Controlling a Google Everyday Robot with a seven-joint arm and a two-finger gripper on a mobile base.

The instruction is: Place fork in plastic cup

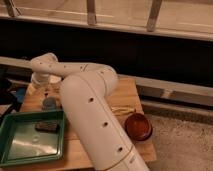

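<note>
Nearest, a green tray point(32, 114) holds a dark block point(45, 126). Just behind a red bowl point(138, 126), the thin, pale-yellow fork point(122, 109) lies flat on the wooden table point(127, 92). Farther left, the gripper point(45, 91) hangs above the tabletop, fingers spread wide.
</note>
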